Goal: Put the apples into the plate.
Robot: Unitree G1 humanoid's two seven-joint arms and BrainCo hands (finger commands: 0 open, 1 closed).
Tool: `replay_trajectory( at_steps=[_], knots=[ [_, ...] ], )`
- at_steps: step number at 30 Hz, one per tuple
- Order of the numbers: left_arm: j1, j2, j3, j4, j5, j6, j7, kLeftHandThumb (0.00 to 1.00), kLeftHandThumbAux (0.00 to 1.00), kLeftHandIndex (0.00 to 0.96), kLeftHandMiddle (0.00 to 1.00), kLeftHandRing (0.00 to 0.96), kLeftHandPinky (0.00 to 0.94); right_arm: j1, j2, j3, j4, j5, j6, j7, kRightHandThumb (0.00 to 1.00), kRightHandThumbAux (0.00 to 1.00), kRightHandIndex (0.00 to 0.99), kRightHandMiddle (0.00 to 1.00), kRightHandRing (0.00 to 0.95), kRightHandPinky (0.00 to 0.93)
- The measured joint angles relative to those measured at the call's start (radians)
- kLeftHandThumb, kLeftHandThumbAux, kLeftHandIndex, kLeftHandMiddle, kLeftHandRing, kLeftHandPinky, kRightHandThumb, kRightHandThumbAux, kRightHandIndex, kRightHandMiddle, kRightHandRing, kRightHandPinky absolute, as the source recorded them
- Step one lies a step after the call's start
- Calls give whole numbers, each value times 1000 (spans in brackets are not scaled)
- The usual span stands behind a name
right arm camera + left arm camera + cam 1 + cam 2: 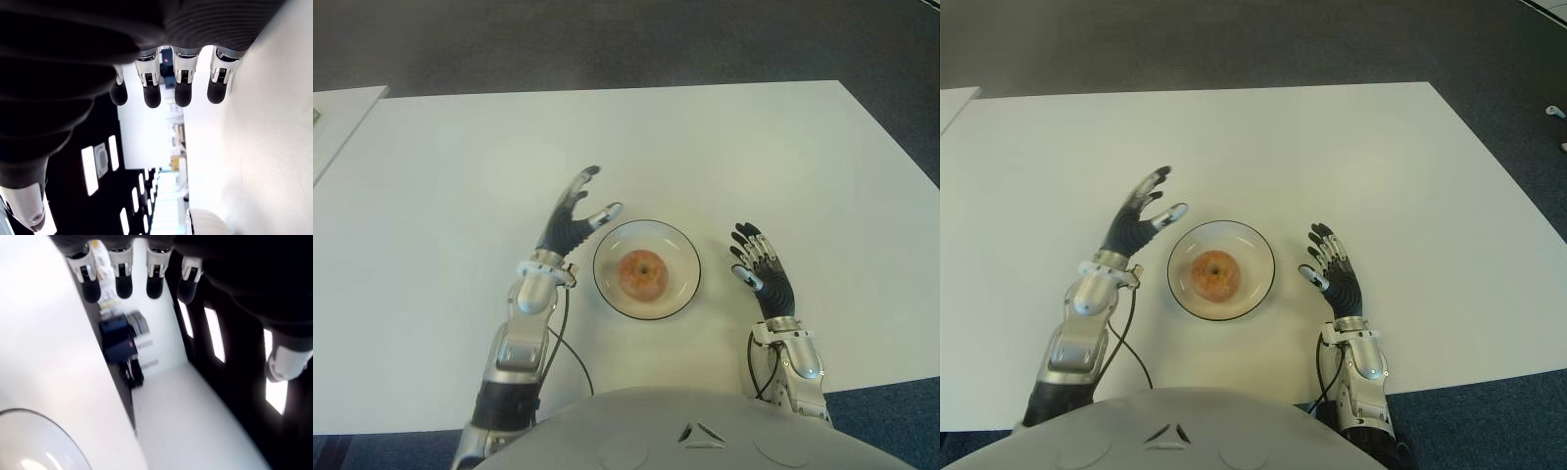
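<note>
One reddish-orange apple (643, 274) lies in the middle of a white plate with a dark rim (612, 245) on the white table (724, 147). My left hand (576, 215) is raised just left of the plate, fingers spread and holding nothing; its wrist view shows straight fingers (122, 281) and the plate's rim (73, 443). My right hand (759, 264) shows to the right of the plate, fingers extended and empty, as the right wrist view confirms with its fingers (181, 88) held straight.
A second white table edge (342, 117) shows at the far left. Dark carpet (607, 39) lies beyond the table's far edge. A cable (570, 343) runs from my left forearm.
</note>
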Motion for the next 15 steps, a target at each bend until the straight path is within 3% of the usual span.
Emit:
replay_trajectory(
  at_steps=[3,7,15],
  knots=[
    [100,-29,37,-33,-78,-6,9,1,413,113,72,57,70,2,-1,0,2,-2,1,-2,206,599,80,116,82,93],
    [202,-25,58,-59,-98,-7,10,0,391,99,59,43,52,6,-9,0,6,-5,2,-2,196,600,81,115,80,87],
    [235,-6,52,-51,-82,-78,18,0,392,79,35,25,49,-5,-12,1,19,-4,1,4,197,607,77,104,71,84]
  ],
)
